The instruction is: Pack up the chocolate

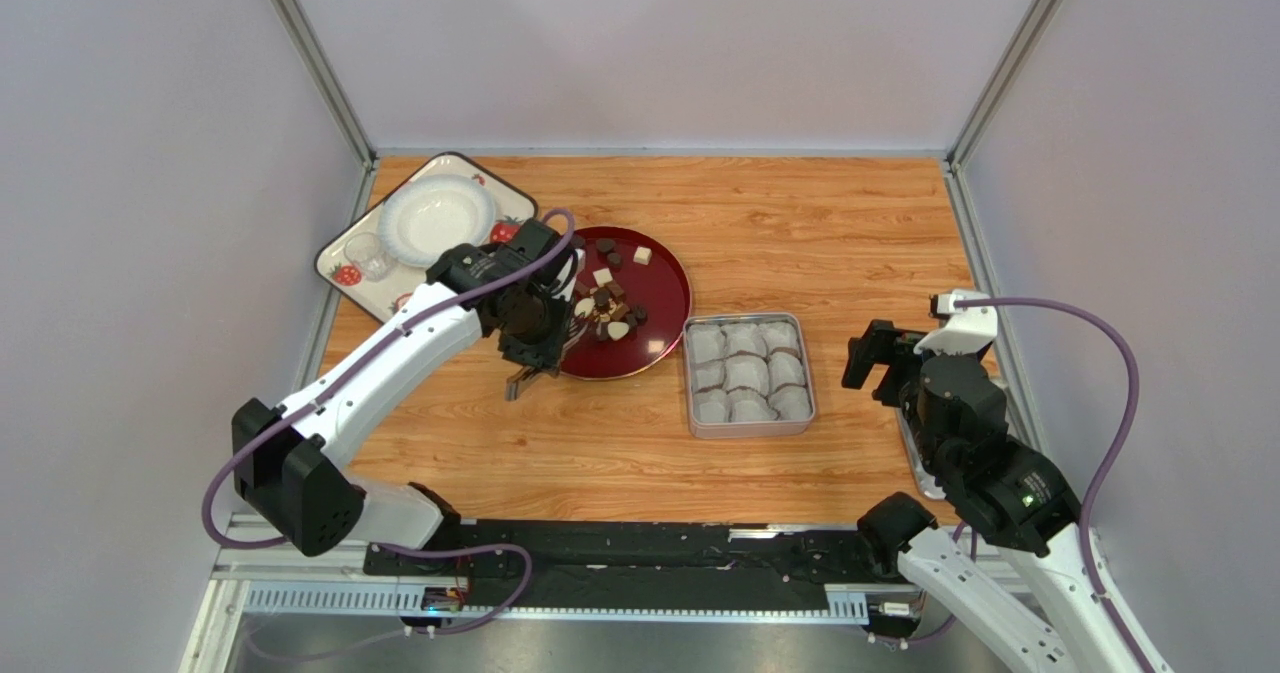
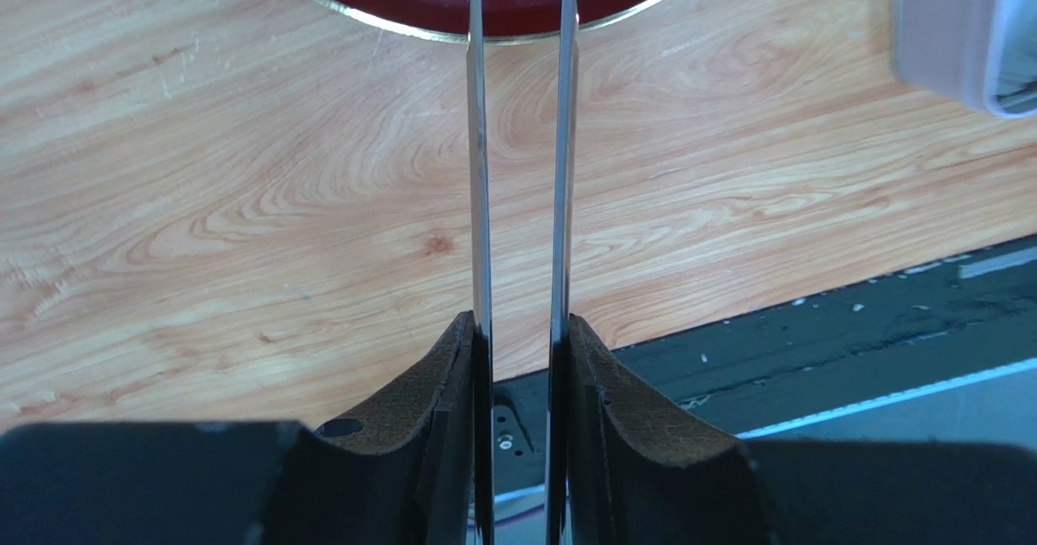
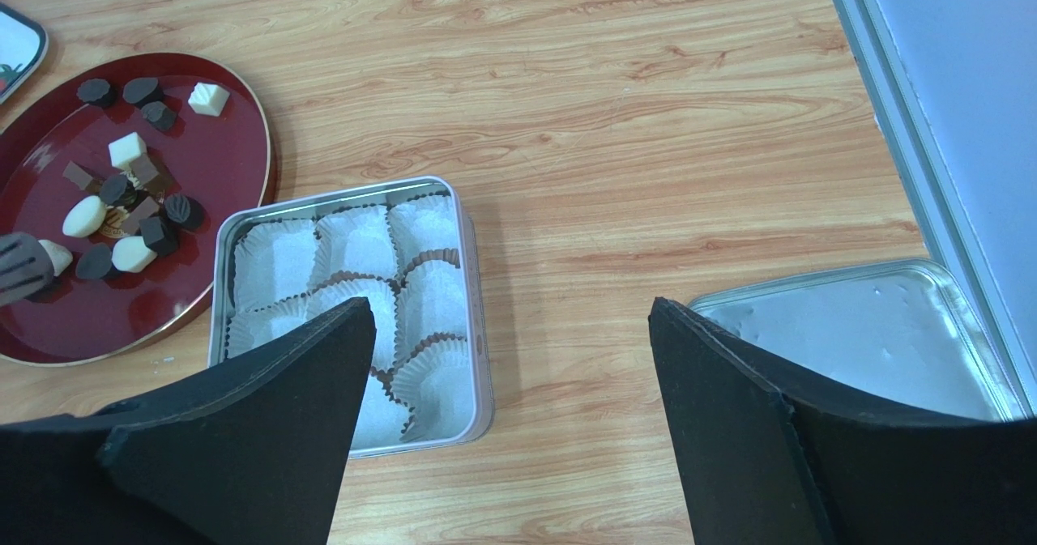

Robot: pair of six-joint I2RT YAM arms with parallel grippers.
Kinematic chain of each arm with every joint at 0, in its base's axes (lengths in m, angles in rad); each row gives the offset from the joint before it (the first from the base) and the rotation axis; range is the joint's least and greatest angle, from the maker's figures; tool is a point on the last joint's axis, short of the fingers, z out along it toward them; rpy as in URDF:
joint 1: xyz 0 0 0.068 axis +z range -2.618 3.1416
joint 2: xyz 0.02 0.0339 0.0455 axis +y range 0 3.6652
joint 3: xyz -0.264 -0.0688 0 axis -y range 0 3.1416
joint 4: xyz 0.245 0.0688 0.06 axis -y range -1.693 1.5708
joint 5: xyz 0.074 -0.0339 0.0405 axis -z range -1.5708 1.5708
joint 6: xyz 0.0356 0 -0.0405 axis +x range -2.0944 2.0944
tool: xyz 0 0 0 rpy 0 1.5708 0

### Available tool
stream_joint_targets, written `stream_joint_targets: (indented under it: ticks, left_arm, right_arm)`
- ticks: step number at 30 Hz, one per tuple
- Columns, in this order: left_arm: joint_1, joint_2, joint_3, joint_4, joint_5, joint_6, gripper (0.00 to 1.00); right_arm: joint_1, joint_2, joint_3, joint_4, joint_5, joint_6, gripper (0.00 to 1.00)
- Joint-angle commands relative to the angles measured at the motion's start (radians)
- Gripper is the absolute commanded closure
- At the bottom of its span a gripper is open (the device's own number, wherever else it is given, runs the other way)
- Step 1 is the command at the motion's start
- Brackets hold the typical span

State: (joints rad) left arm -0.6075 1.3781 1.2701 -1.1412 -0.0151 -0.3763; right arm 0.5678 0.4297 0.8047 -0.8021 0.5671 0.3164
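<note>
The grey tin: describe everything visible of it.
The grey tin is shallow, square with rounded corners, metal-looking and lidless. White fluted paper cups fill it in three rows; those showing are empty. It lies flat on the wooden table, right of the red plate and up against it. Nothing grips it.

Dark and cream chocolate (image 3: 127, 150) on red plate (image 3: 213, 193)

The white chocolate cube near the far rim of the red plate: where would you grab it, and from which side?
Pinch the white cube across two opposite flat sides, coming straight down from above. It sits flat on the red plate, apart from the dark rounds beside it, so both sides look reachable, and its upright faces should hold steadier than rounded pieces.
</note>
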Motion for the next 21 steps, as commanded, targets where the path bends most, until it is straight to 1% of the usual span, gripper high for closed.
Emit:
stream_joint_targets:
  ticks: [1, 2, 5, 10, 16, 21]
  left_arm:
    - [0.003, -0.042, 0.107, -0.009, 0.078, 0.019, 0.77]
    - [0.002, -0.037, 0.118, 0.006, 0.117, 0.022, 0.77]
    - [-0.015, -0.024, 0.158, 0.044, 0.176, 0.03, 0.77]
    - [-0.118, 0.051, 0.267, 0.074, 0.185, 0.039, 0.77]
    - [-0.251, 0.194, 0.405, 0.083, 0.198, 0.065, 0.77]
    - [-0.352, 0.256, 0.453, 0.084, 0.242, 0.076, 0.77]
  right_arm:
    - [0.0, -0.012, -0.001, 0.052, 0.004, -0.013, 0.12]
    - [-0.002, -0.014, -0.001, 0.052, 0.004, -0.011, 0.12]
    - [-0.002, -0.014, -0.001, 0.052, 0.007, -0.011, 0.12]
    - [-0.002, -0.025, -0.002, 0.052, 0.017, -0.008, 0.13]
    - [-0.002, -0.035, -0.002, 0.052, 0.036, -0.008, 0.14]
    - [-0.002, -0.048, -0.002, 0.05, 0.062, -0.002, 0.13]
